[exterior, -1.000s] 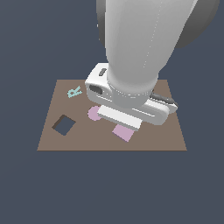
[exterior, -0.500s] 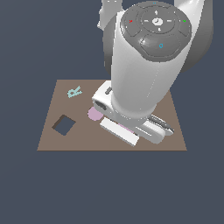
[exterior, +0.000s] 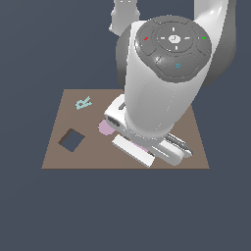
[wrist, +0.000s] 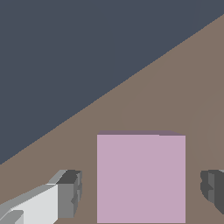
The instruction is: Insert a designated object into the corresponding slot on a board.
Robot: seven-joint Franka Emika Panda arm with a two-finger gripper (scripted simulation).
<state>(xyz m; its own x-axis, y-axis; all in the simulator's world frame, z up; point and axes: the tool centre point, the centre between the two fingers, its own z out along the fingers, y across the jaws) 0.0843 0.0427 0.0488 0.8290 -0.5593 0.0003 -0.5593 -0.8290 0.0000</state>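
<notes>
step: closing in on pink square tile (wrist: 141, 177) | my gripper (wrist: 142, 192): wide open, holding nothing, one finger (wrist: 69, 193) each side of tile | tile flat on board (exterior: 98, 157), slot (exterior: 71, 140) well apart | advice: descend centred, then squeeze evenly on opposite edges

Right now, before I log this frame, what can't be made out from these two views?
- Pink square tile: exterior view, hidden under the arm; wrist view, its near edge is cut off by the picture edge.
- Pink disc: exterior view, right edge covered by the arm.
- Fingers: wrist view, apart on either side of the tile; one cut off by the picture edge.
- Slot: outside the wrist view.
- Letters T and E: unseen, only the R shows.
</notes>
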